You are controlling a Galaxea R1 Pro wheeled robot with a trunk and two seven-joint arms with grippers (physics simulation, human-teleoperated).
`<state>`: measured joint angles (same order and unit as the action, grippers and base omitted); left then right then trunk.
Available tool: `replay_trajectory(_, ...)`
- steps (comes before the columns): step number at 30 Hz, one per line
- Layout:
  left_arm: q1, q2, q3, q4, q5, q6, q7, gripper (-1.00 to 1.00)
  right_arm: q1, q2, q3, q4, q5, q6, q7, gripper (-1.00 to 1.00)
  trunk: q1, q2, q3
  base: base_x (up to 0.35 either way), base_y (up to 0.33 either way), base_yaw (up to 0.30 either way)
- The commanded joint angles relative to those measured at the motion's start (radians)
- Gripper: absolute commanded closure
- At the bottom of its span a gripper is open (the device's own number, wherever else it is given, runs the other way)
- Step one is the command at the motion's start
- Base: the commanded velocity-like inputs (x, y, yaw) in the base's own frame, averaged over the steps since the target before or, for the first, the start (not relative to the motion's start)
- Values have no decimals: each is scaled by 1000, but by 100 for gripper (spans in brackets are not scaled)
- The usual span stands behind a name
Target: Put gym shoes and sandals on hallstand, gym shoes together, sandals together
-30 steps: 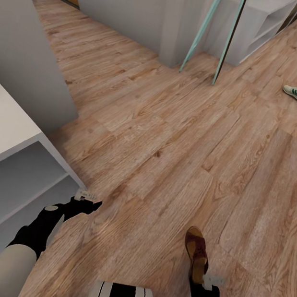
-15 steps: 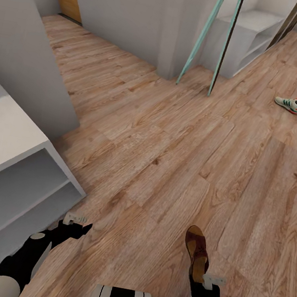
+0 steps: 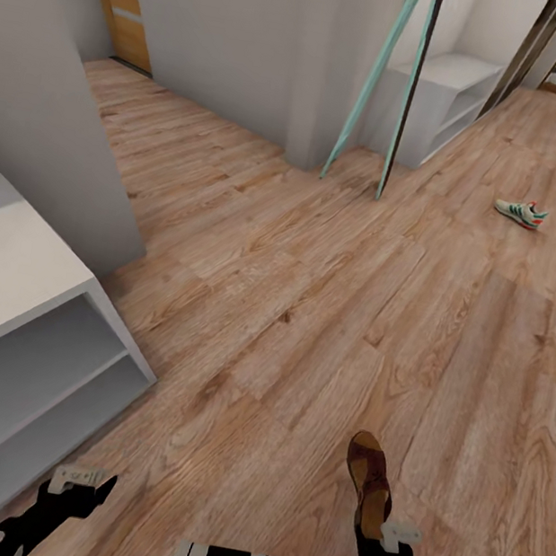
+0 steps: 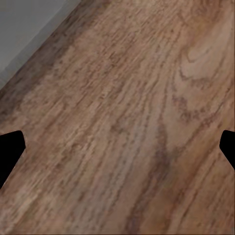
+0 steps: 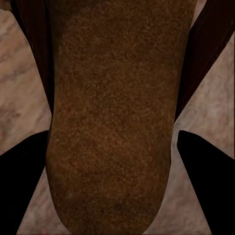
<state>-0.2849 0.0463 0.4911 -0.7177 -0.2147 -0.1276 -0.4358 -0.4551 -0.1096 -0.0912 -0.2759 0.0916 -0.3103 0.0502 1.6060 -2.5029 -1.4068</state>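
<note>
The corridor floor (image 3: 310,302) runs past a white shelf unit (image 3: 22,333), cut off at frame edge. Far beyond it lies one gym shoe (image 3: 520,212). The right gripper (image 3: 373,525) clamps a sandal (image 3: 369,481); the left gripper (image 3: 78,482) is spread wide, empty.

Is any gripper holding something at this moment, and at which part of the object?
The right gripper holds a brown sandal by its heel end, toe pointing away. The left gripper is open and holds nothing.
</note>
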Motion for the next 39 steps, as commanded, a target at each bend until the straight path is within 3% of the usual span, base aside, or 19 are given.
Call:
replay_trajectory(1,3,-1,12,2,-11,-17,-6,-100,-1,-2,-8,5,10,-4,5,100,-1,0,5,0,0,-152)
replay_trajectory(7,50,-1,36,62,-10,-87,-5,-100,2,-35,-8,42,7,-15,5,100,-3,1,35,0,0,-170)
replay_trajectory(15,65,1,44,193,-12,-220,-3,-100,9,-44,-6,142,-37,-151,5,100,-14,17,75,0,0,-178)
replay_trajectory(23,80,1,44,210,-11,-247,44,-100,10,-38,-4,199,-52,-243,4,100,-44,73,111,0,0,-179)
replay_trajectory(39,85,0,43,213,-11,-251,57,-100,19,-39,-4,234,-53,-257,4,100,-106,185,182,0,0,-186)
